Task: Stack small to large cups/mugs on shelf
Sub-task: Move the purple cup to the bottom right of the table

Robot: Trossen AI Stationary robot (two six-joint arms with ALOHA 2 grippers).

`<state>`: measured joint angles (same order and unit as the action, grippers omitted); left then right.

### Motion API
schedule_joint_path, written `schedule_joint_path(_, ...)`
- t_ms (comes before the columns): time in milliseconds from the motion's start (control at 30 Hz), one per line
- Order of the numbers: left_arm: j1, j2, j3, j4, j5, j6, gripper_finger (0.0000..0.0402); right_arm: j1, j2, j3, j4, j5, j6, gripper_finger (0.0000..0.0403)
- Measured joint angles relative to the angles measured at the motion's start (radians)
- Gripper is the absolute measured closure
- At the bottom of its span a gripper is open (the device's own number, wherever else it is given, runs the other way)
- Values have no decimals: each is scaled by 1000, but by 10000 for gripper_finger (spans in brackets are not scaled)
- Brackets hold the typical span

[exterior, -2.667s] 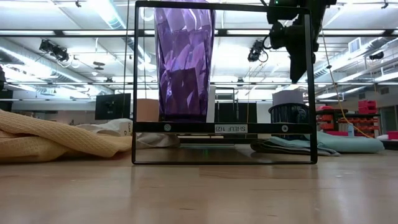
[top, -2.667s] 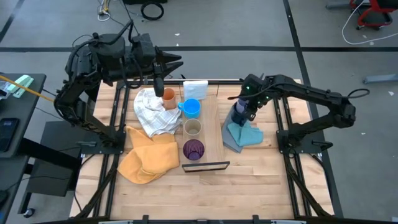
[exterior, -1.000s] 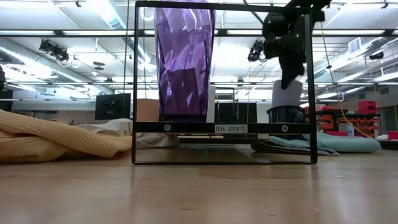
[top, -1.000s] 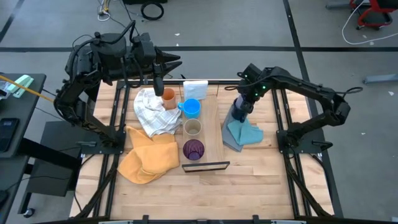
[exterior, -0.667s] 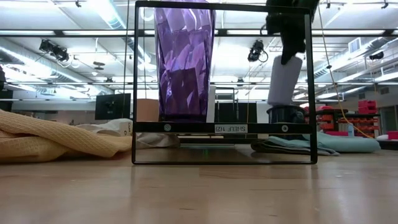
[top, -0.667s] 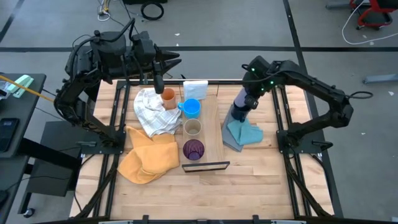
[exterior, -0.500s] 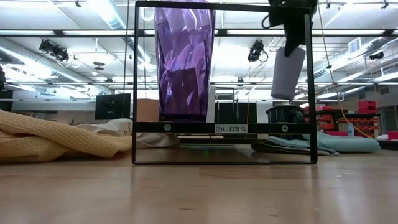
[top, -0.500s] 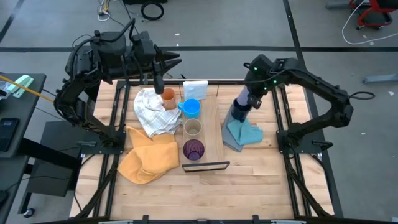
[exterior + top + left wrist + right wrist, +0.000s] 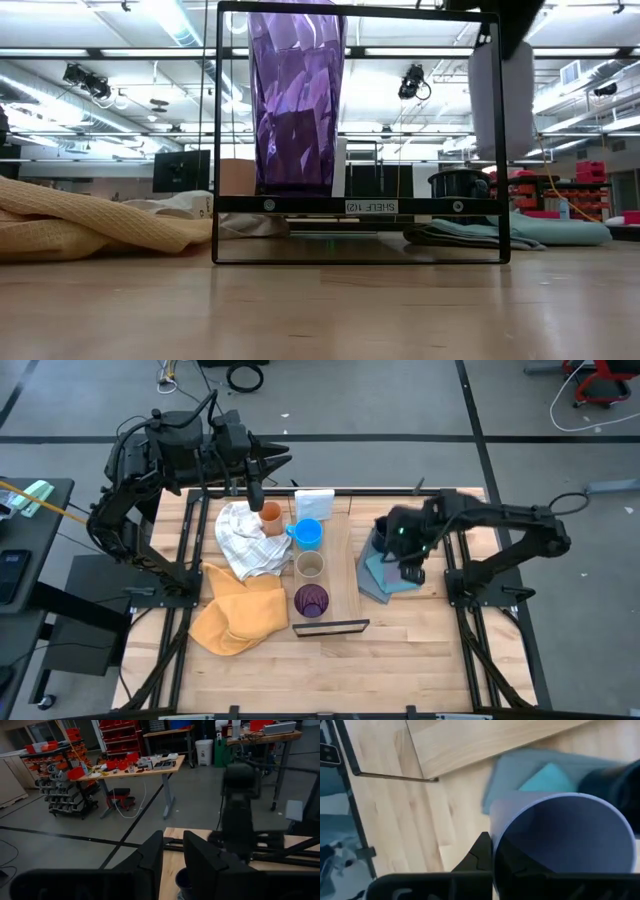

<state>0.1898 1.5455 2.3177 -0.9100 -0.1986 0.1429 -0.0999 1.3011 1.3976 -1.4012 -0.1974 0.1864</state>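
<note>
Right gripper (image 9: pixel 491 851), pinched on the lavender plastic cup's (image 9: pixel 565 832) rim, holds it aloft; the long wooden shelf (image 9: pixel 343 565) alongside bears three cups, three remain.

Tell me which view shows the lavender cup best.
The right wrist view: the lavender cup fills it, open mouth visible, rim pinched by the right gripper. The low view shows its side, lifted off the table. In the high view the arm hides it. The left wrist view doesn't clearly show it.

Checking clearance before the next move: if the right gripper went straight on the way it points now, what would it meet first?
Probably the blue cloth on the tabletop: the right gripper, shut on the lavender cup, points down at it, though depth is unclear.
</note>
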Motion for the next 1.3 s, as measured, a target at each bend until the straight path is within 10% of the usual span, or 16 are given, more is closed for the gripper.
schedule_joint_path(800, 0, 0, 0, 0, 0, -1, 314, 381, -9, -404, 392, -4, 385, 401)
schedule_joint_path(1300, 0, 0, 0, 0, 0, -1, 315, 380, -9, -404, 418, -13, 409, 299)
